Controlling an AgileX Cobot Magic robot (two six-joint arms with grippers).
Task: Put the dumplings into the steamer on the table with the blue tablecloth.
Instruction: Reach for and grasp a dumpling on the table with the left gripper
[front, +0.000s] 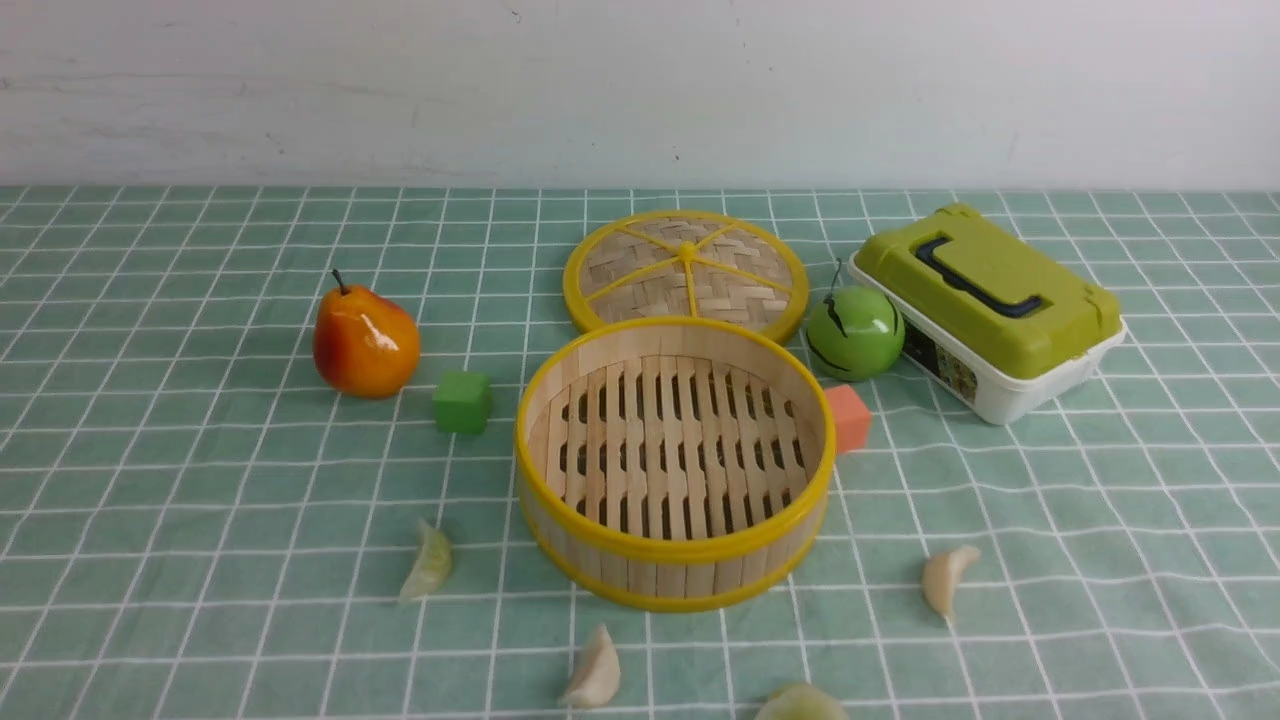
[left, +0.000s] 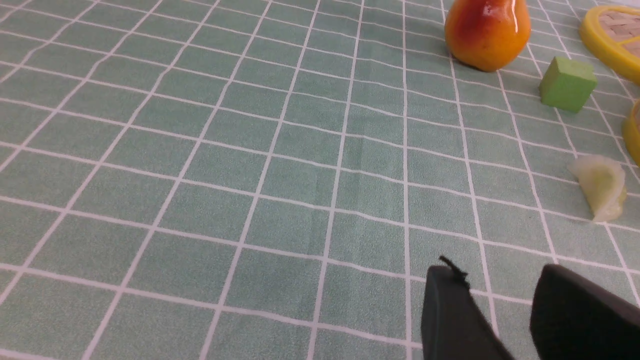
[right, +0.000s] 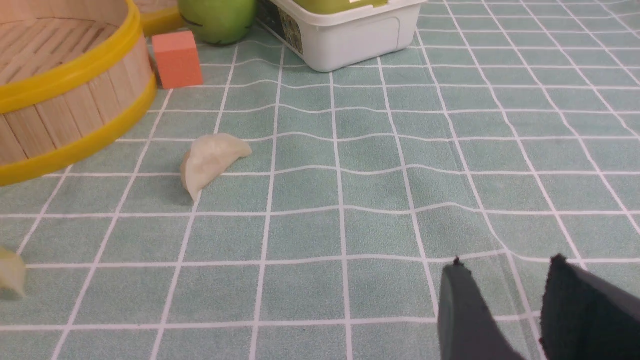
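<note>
Left tool (left: 497, 274): jaws apart, empty
Right tool (right: 506, 264): jaws apart, empty
Advice: straddle cream dumpling (right: 210, 162), frame centre-left, across its narrow width

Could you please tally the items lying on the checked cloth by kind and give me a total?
Crescent-shaped toy dumplings: 4 (two pale green, two cream-white)
Glossy toy fruits: 2 (orange-red pear, green apple)
Small cubes: 2 (green cube, orange cube)
Round bamboo steamer basket: 1
Flat woven yellow-spoked lid: 1
White plastic box with green lid: 1
Total: 11
</note>
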